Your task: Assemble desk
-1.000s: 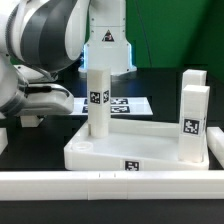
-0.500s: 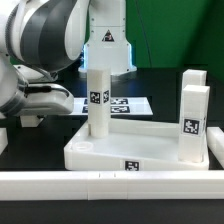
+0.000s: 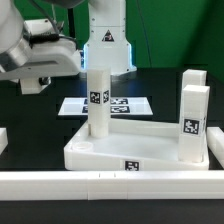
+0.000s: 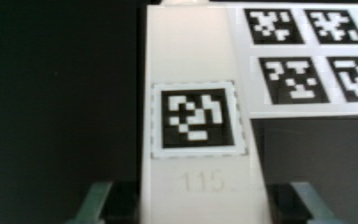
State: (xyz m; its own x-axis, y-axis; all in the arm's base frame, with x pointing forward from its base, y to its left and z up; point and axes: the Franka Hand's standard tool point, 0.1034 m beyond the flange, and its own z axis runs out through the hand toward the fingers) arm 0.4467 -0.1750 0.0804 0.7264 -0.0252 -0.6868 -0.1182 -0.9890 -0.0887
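The white desk tabletop [image 3: 130, 150] lies on the black table with its rim up. One white tagged leg [image 3: 97, 100] stands upright in its corner at the exterior view's left. A second leg [image 3: 191, 120] stands at the right corner, and a third [image 3: 195, 80] shows behind it. My gripper [image 3: 38, 84] hangs at the exterior view's upper left, above and apart from the tabletop. In the wrist view the gripper [image 4: 201, 198] is closed on a tagged leg. The leg [image 4: 197, 90] shows between the fingers [image 4: 101, 203].
The marker board [image 3: 110, 105] lies flat behind the tabletop and also shows in the wrist view [image 4: 318, 60]. A long white rail [image 3: 110, 186] runs along the front. Small white pieces sit at the far left [image 3: 3, 138] and far right [image 3: 215, 148].
The arm has risen from low at the exterior view's left to the upper left. The tabletop and the other legs have not moved.
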